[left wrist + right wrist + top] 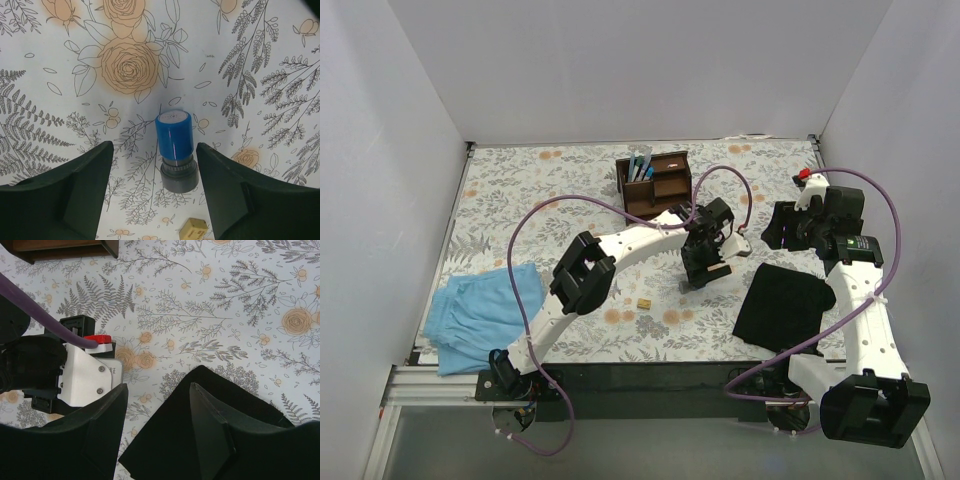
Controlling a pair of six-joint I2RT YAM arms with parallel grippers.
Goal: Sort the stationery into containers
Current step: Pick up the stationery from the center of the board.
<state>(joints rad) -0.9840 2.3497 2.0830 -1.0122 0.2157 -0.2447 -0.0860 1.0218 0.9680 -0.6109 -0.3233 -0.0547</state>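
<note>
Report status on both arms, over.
Left gripper open, straddling blue-and-grey cylinder, not touching. Right gripper open, empty, at edge of black cloth. Nothing blocking the cylinder.

Desk organiser (655,182): one was there.
Pens (640,166) in it: about three showed, exact count unclear.
Blue-and-grey cylinder (175,150): one.
Tan block (644,303): one.
Light-blue cloth (480,310): one.
Black cloth (782,305): one.

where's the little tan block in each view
Top external: tan block on the table, lower left of the left gripper.
Left wrist: at the bottom edge, right of centre, just below the cylinder.
Right wrist: not in it.
Shared landmark: the left gripper; its open fingers frame the left wrist view.
</note>
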